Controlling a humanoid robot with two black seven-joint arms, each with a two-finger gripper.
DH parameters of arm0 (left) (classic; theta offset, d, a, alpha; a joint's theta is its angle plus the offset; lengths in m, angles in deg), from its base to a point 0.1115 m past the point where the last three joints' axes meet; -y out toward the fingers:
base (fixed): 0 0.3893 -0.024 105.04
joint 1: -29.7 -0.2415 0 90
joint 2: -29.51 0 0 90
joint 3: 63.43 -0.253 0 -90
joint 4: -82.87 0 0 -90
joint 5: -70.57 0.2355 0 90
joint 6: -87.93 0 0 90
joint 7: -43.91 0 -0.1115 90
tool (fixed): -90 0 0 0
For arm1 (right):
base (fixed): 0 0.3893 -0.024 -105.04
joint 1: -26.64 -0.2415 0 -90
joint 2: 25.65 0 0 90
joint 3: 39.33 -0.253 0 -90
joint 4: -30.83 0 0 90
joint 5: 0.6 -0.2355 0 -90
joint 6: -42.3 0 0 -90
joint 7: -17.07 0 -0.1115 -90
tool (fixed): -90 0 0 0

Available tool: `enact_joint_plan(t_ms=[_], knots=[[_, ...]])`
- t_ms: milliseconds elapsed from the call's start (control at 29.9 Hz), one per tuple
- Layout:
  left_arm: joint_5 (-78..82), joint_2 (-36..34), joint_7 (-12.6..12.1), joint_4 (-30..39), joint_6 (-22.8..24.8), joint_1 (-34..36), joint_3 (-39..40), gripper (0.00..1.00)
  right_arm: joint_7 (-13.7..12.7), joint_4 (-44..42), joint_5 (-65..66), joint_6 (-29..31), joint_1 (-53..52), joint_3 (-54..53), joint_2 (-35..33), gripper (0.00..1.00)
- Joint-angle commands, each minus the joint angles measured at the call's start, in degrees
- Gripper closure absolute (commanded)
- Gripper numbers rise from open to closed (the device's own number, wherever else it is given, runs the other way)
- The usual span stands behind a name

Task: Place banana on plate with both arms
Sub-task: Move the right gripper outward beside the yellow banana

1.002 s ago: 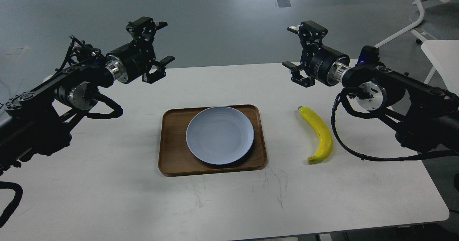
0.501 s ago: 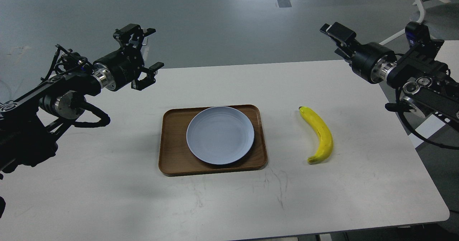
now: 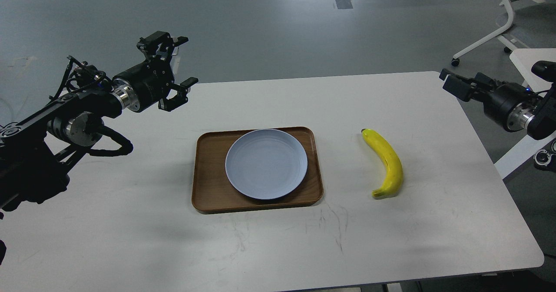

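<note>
The banana lies on the white desk, to the right of the wooden tray and well apart from both arms. The right pincer hangs beyond the desk's far right corner, up and to the right of the banana, touching nothing. It is seen nearly end-on and dark, so I cannot tell whether its fingers are spread or pressed together. The left pincer hovers above the far left part of the desk, its two fingers spread wide with nothing between them. It is much farther from the banana, with the tray and plate lying between the two.

The brown rectangular tray sits near the middle of the desk. On it rests the round pale blue-grey plate, which fills most of the tray's width and sits toward its right side. The plate holds nothing.

The banana's long axis runs roughly from the far side of the desk toward the near side, leaning slightly rightward as it comes nearer. Its curve bulges to the right. One tip points away toward the far edge, the other end curls back left at the near side. It lies flat, just beside the tray but not touching it.
</note>
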Motion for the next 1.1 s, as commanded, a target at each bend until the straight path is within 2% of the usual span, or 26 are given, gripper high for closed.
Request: enact_joint_plan(t_ms=[0, 301, 501, 1069], knots=[[0.31, -0.08, 0.0, -0.01, -0.04, -0.07, -0.13, 0.02, 0.0, -1.69, 3.79, -0.23, 0.19, 2.31, -0.27, 0.0], [0.48, -0.08, 0.0, 0.08, -0.22, -0.69, -0.13, 0.02, 0.0, -2.93, 6.87, -2.25, 1.16, 3.28, -0.01, 0.0], [0.48, 0.01, 0.0, 0.08, -0.31, -0.77, -0.22, 0.02, 0.0, -3.02, 13.99, -2.25, 1.16, 3.37, 0.08, 0.0], [0.57, 0.18, 0.26, 0.08, -0.31, -1.83, -0.39, 0.02, -0.09, -3.46, 14.26, -3.84, 5.73, 3.28, 2.54, 0.0]])
